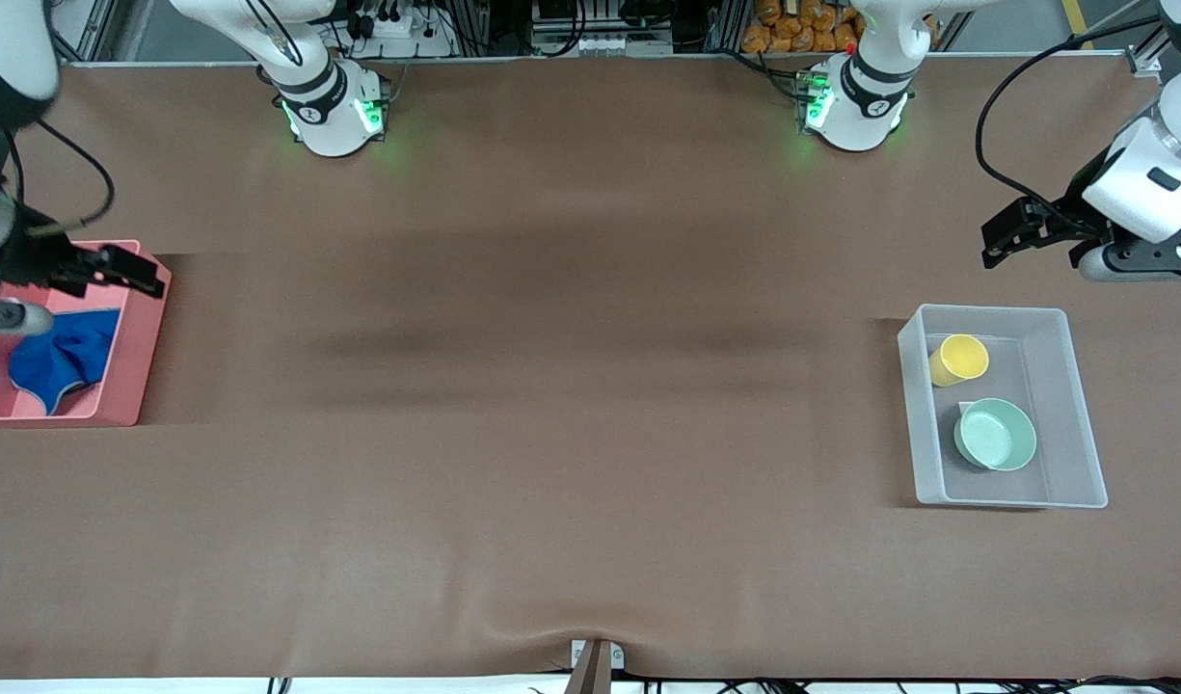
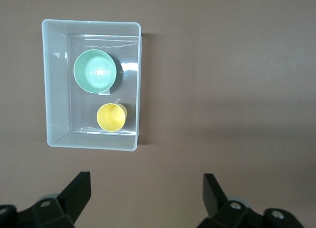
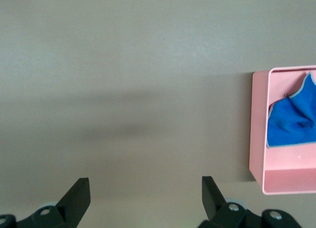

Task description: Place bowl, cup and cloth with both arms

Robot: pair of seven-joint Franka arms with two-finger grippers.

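Note:
The mint-green bowl (image 1: 996,435) and the yellow cup (image 1: 959,360) sit in a clear plastic bin (image 1: 1072,405) at the left arm's end of the table; the cup lies tilted, farther from the front camera than the bowl. Both show in the left wrist view, bowl (image 2: 95,71) and cup (image 2: 111,117). The blue cloth (image 1: 65,358) lies crumpled in a pink bin (image 1: 137,357) at the right arm's end, also in the right wrist view (image 3: 291,120). My left gripper (image 1: 1009,234) is open and empty, raised above the table beside the clear bin. My right gripper (image 1: 127,270) is open and empty over the pink bin's edge.
The brown table (image 1: 551,386) stretches bare between the two bins. The arm bases (image 1: 335,111) stand along the edge farthest from the front camera. A small bracket (image 1: 595,660) sits at the table's nearest edge.

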